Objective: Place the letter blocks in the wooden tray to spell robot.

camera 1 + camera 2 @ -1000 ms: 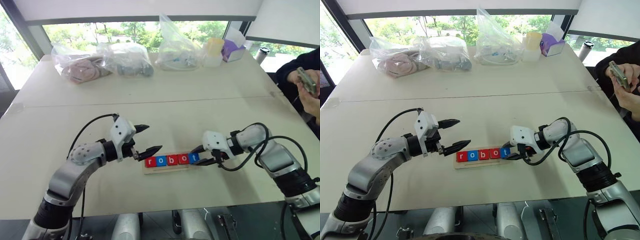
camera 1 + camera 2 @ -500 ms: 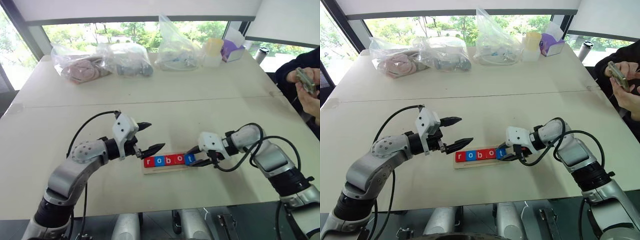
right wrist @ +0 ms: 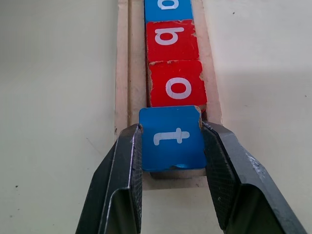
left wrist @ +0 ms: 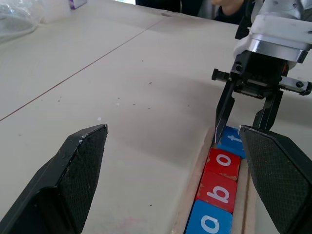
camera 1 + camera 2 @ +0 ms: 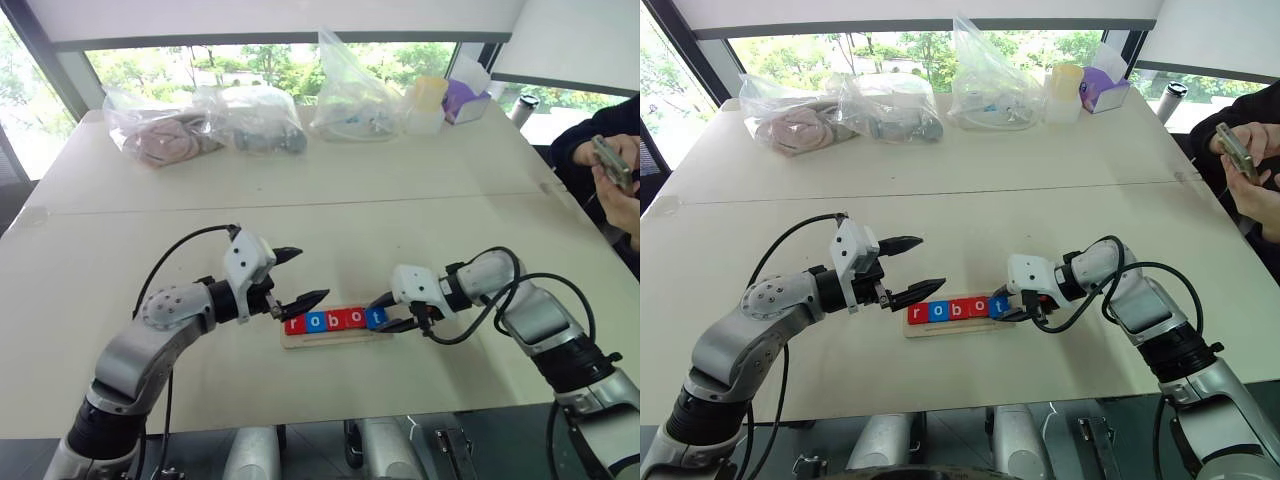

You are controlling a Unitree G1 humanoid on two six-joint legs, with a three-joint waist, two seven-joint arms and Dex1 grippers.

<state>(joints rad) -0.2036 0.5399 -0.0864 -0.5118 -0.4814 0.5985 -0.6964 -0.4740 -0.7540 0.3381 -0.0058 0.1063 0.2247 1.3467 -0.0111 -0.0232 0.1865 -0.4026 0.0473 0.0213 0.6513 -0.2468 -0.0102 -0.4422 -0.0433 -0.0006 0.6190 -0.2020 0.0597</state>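
Right hand (image 3: 170, 161) clamped on the blue "t" block (image 3: 173, 137), one black finger (image 3: 119, 180) pressed to each side of it, at the right end of the wooden tray (image 5: 940, 327). Left hand (image 5: 298, 277) held spread wide just off the tray's left end, gripping nothing. Read from left to right along the tray: "r", "o", "b", "o", "t", white lowercase on the letter blocks (image 5: 952, 309), coloured red, blue, red, red, blue. Seen close in the right wrist view: chipped, worn edges on the red "o" (image 3: 176, 84) and red "b" (image 3: 171, 40), tiles butted edge to edge, the "t" sitting slightly raised over the tray's end rim. Tray pale wood, narrow, low-rimmed, lying near the front edge of the off-white tabletop (image 5: 420, 190). Far back on the tabletop, well apart: three clear plastic bags (image 5: 355, 100), a yellowish container (image 5: 430, 95), a purple box (image 5: 462, 100). At the right edge, a person's hands (image 5: 612, 170) holding a phone. Nothing between the hands and the tray.
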